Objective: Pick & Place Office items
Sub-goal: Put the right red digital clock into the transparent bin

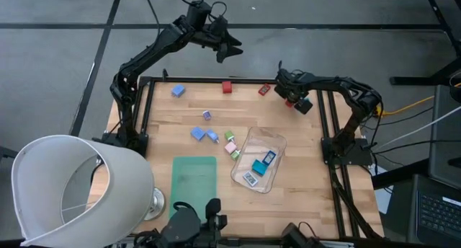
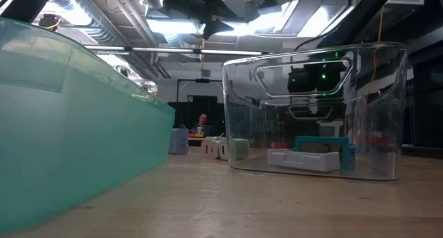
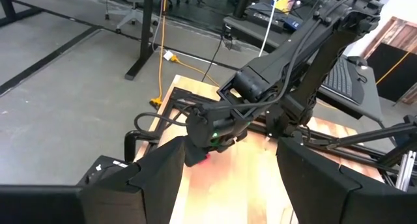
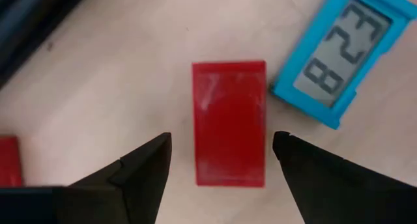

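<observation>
Small office items lie on the wooden table: a blue piece (image 1: 178, 91), two red pieces (image 1: 227, 86) (image 1: 264, 89), and a cluster of blue, green and pink ones (image 1: 229, 141). My right gripper (image 1: 290, 96) is low over the far right part of the table and open. Its fingers stand on either side of a flat red block (image 4: 228, 120) without touching it. A blue piece with a grey display (image 4: 339, 55) lies beside that block. My left gripper (image 1: 229, 47) is open, raised beyond the far edge and clear of everything. My left gripper (image 3: 228, 175) looks toward the right arm.
A clear plastic tray (image 1: 276, 142) stands right of centre with blue and teal labelled pieces (image 1: 261, 166) inside. A green bin stands near the near edge. A white lampshade (image 1: 72, 187) covers the near left corner. Black frame rails (image 1: 328, 118) border the table.
</observation>
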Motion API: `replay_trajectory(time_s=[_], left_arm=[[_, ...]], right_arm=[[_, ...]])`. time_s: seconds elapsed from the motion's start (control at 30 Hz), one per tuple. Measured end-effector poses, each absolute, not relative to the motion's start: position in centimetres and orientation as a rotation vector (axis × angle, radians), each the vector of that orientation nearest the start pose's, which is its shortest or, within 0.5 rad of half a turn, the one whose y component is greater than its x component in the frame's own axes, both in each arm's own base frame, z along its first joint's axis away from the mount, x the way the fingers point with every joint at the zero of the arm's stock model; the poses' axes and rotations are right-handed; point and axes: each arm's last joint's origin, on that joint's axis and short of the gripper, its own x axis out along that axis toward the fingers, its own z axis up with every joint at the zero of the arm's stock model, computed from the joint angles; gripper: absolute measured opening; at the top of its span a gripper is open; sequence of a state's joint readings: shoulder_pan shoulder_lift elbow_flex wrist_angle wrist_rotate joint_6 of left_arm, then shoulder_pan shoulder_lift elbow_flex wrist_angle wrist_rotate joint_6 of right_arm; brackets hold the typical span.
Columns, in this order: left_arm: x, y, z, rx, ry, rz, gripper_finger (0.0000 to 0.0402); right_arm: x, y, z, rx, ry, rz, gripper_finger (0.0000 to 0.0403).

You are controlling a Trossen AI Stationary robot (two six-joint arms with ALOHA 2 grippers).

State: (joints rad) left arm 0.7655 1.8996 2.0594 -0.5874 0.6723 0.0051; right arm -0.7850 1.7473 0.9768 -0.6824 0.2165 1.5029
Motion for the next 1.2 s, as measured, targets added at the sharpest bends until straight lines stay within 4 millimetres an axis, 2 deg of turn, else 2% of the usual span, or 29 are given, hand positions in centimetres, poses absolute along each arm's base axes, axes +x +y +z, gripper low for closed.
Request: replay_trajectory(time_s=[0.23,0.47,0.7,0.8,0.93,1.2], left_arm=[[31.5,27.8,41.3,-0.279,0.335,0.09,0.0239],[31.5,27.8,41.3,-0.279,0.336,0.091,0.0239],[31.4,27.8,41.2,-0.28,0.336,0.094,0.0239],[31.4,27.8,41.2,-0.28,0.336,0.094,0.0239],[31.4,27.8,41.2,-0.28,0.337,0.094,0.0239],[31.4,27.8,41.3,-0.279,0.336,0.093,0.0239]], right_arm=[[20.4,-21.5,14.0,1.502,0.569,-1.793,0.0268],[20.9,-21.5,12.4,1.487,0.66,-1.785,0.024],[21.3,-21.2,12.2,1.443,0.662,-1.797,0.0232],[21.4,-21.2,12.2,1.447,0.66,-1.789,0.021],[21.5,-21.2,12.2,1.461,0.661,-1.771,0.0157],[22.3,-21.4,12.8,1.453,0.706,-1.688,0.0154]])
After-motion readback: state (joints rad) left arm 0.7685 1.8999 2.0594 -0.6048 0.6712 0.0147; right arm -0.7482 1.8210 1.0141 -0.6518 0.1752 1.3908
